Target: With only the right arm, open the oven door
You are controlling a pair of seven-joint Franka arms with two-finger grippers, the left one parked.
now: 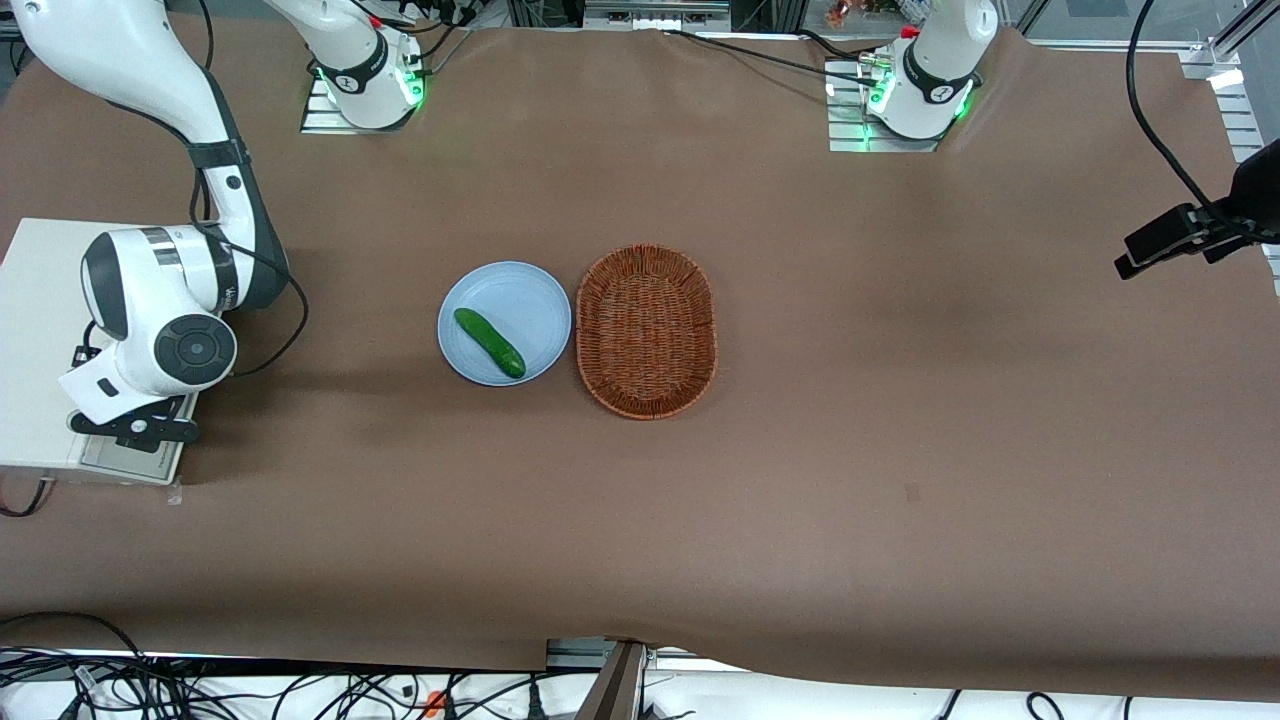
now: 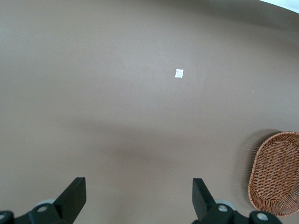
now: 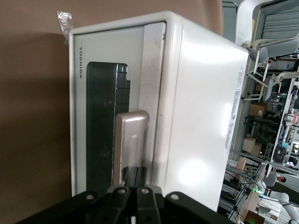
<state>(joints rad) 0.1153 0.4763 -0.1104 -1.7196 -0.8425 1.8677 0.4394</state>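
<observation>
Brown cloth covers the surface (image 1: 800, 500). At the working arm's end stands the white toaster oven (image 1: 40, 300), with the right arm (image 1: 160, 310) bent over it and the tool (image 1: 135, 425) down at the oven's front edge. Toward the middle lie a blue plate (image 1: 505, 290) carrying a cucumber (image 1: 490, 343) and, touching it, a wicker basket (image 1: 647, 330). The right wrist view shows what the front view hides: the oven door (image 3: 100, 116) is shut, directly ahead of the tool (image 3: 135, 186), whose fingers are shut together at the near end of the bar handle (image 3: 132, 140). The handle's long axis runs straight away from the tool. Judged: the pull must swing the door outward about its opposite edge.
</observation>
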